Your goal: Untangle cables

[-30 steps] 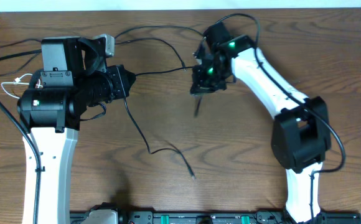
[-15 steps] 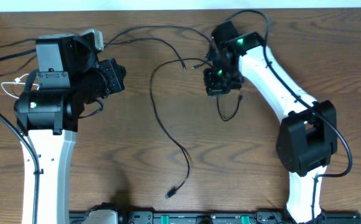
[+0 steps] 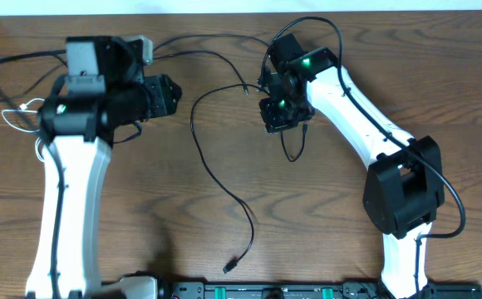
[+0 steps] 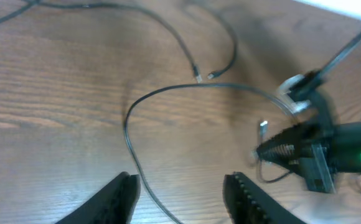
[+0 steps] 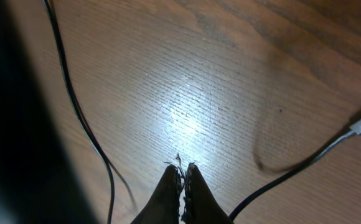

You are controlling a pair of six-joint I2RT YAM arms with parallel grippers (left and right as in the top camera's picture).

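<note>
Between parted fingers (image 4: 119, 198) of left gripper (image 4: 180, 194), black cable (image 4: 129, 121) crosses table (image 4: 43, 93).

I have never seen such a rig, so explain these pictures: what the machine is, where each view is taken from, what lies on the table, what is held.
Two robot arms stand at a wooden table. One view looks down from above; the other two come from cameras on the wrists. On the table lie thin black cables and a white cable. The left gripper is open, gripping nothing. The right gripper is shut; whether it pinches a cable is unclear.
</note>
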